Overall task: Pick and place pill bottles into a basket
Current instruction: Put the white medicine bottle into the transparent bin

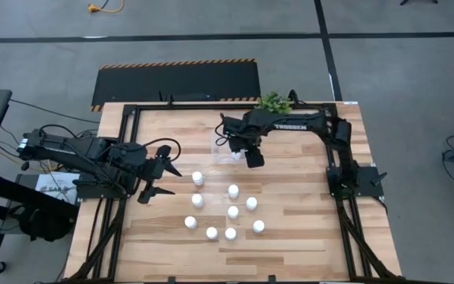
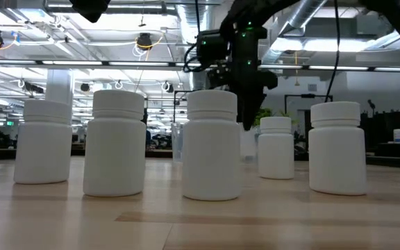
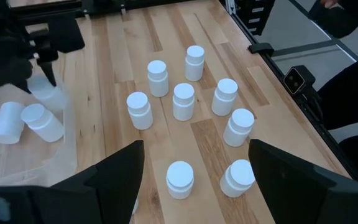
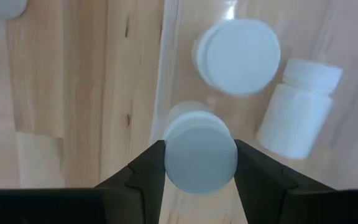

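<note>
Several white pill bottles point(image 1: 233, 190) stand upright on their bases on the wooden table point(image 1: 306, 181), in a loose cluster at its middle. Behind them sits the clear basket point(image 1: 221, 148), with one bottle upright point(image 4: 238, 56) and one lying on its side point(image 4: 300, 109) inside. My right gripper point(image 1: 252, 158) is over the basket, shut on another bottle point(image 4: 201, 152). At the table's left my left gripper point(image 1: 164, 178) hovers open and holds nothing, its fingers facing the cluster point(image 3: 183, 99). My right gripper pinches the bottle's top point(image 4: 166, 155) between its two fingers point(image 4: 145, 171), one on each side of the cap. The fingers come from above, pointing down. The bottle hangs upright below them, just inside the basket's wall point(image 4: 165, 74); whether its base touches the floor I cannot tell.
A small green plant point(image 1: 274, 101) stands at the table's far edge, behind the right arm. Black frame rails point(image 1: 120, 158) run along the table's sides. Bare wood lies to the right of the cluster and along the near edge.
</note>
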### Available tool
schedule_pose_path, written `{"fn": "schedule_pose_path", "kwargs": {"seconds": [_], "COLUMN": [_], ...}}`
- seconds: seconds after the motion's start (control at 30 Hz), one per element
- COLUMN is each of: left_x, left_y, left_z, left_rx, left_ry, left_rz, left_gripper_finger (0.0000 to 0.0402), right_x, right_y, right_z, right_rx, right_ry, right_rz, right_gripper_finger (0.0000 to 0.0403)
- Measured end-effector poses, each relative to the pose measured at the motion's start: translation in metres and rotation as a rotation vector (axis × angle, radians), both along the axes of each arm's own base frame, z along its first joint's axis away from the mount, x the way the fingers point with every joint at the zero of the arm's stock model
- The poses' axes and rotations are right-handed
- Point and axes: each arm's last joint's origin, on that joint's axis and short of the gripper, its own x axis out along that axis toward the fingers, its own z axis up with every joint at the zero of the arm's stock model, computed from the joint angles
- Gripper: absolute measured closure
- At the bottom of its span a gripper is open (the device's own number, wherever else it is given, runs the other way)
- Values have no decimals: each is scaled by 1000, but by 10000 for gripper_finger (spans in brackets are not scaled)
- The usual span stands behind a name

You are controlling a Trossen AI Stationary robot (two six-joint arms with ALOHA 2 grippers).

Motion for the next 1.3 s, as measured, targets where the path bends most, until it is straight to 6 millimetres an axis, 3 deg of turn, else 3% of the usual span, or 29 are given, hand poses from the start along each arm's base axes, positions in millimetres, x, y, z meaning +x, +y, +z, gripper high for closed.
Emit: {"fn": "schedule_pose_path", "kwargs": {"seconds": [0.17, 0.43, 0.83, 1.3], "left_x": [0, -1, -1, -1], "left_y": [0, 0, 0, 0], "left_z": [0, -2, -2, -2], "left_rx": [0, 1, 1, 1], "left_ry": [3, 20, 22, 23], "left_rz": [0, -2, -3, -4], "left_gripper_finger": [123, 123, 123, 123], "right_x": [5, 6, 6, 9], "right_y": [-1, -2, 1, -1], "right_z": [-12, -18, -23, 24], "right_rx": [3, 9, 5, -6], "right_ry": [11, 34, 58, 39], "right_rz": [3, 12, 24, 41], "right_gripper_finger": [236, 245, 157, 153]}}
